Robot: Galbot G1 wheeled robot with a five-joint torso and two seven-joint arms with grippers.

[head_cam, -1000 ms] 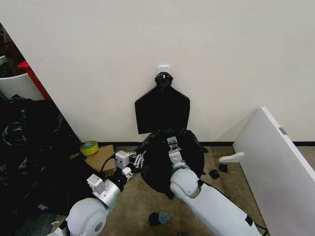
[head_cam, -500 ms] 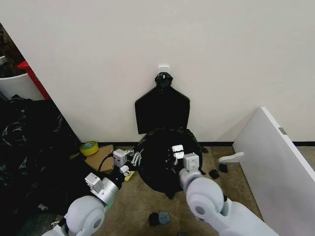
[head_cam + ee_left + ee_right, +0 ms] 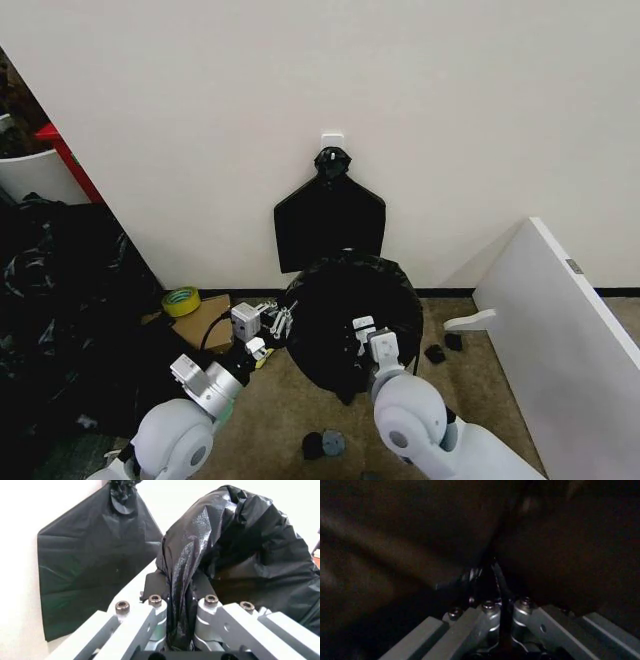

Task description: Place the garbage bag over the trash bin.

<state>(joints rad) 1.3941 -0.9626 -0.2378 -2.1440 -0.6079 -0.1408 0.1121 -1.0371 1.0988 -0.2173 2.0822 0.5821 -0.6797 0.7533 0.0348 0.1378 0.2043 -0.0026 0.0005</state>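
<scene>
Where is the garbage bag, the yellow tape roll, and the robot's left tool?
garbage bag (image 3: 340,300), head view, on the stretched black plastic near its middle.
yellow tape roll (image 3: 181,300), head view, on its ring.
left tool (image 3: 181,605), left wrist view, between its fingertips, on the pinched fold of bag.

Garbage bag (image 3: 348,320), opened at the grippers: 1. Flat black bag (image 3: 329,225) hung on the wall beyond them: 1. Grippers: 2, left gripper (image 3: 277,322), right gripper (image 3: 362,334). Yellow tape roll (image 3: 181,300) beside left gripper: 1. White panel (image 3: 560,330) past right gripper: 1.
</scene>
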